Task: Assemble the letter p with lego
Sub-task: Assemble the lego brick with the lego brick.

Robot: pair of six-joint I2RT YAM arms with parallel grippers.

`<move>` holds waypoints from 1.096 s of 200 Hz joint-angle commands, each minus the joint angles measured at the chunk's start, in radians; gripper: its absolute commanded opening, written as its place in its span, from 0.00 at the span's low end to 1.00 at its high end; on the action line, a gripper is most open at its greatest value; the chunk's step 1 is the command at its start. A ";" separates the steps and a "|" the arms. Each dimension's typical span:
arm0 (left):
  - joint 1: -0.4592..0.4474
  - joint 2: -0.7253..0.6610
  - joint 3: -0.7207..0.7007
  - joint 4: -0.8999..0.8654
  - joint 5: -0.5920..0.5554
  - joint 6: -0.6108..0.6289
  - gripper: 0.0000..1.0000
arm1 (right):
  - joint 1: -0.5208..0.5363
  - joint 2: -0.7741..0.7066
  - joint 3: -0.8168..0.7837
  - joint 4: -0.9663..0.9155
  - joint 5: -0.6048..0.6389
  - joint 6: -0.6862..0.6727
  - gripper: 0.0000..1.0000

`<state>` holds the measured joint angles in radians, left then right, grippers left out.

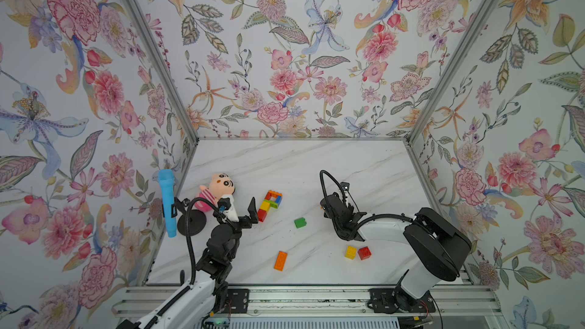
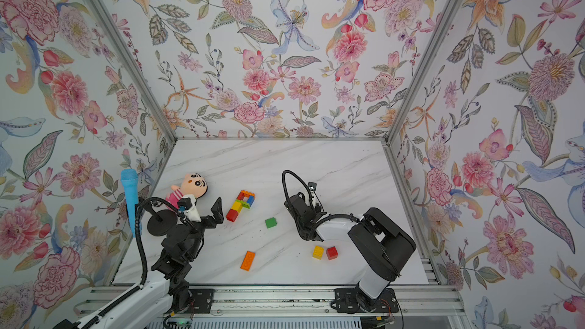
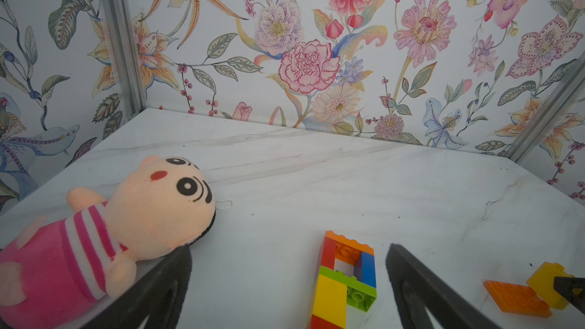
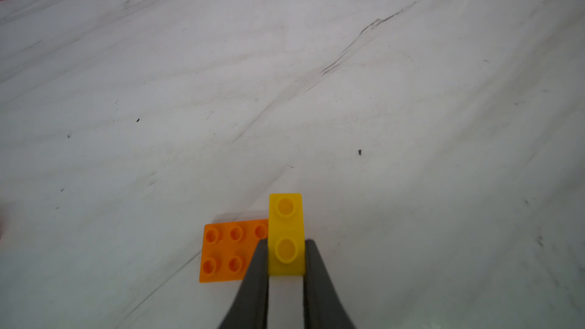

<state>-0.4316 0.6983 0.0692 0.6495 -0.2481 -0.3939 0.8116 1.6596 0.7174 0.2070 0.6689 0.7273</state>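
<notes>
On the counter (image 1: 300, 166), the lego P (image 1: 270, 205) sits left of middle and looks basically done to me, stem plus closed loop. My left pincer (image 3: 289, 248) gapes open at its foot, while my right pincer (image 4: 286, 248) is clamped on a yellow brick (image 4: 286, 216) mid-counter, beside an orange plate (image 4: 228, 253). I'm guessing that's the last piece, if any.
</notes>
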 commanded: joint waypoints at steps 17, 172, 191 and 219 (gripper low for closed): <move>0.010 -0.008 -0.024 0.023 -0.019 -0.005 0.99 | 0.008 0.029 0.011 -0.004 0.035 0.024 0.00; 0.010 -0.029 -0.028 0.018 -0.028 -0.003 0.99 | 0.078 0.024 0.073 -0.163 0.137 0.103 0.00; 0.010 -0.028 -0.028 0.018 -0.025 -0.003 0.99 | 0.080 0.005 0.082 -0.188 0.141 0.109 0.00; 0.010 -0.036 -0.029 0.018 -0.027 -0.003 0.99 | 0.087 -0.002 0.082 -0.213 0.148 0.140 0.00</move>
<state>-0.4316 0.6731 0.0521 0.6506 -0.2520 -0.3935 0.8871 1.6825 0.7803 0.0509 0.7830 0.8249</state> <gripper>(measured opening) 0.991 0.171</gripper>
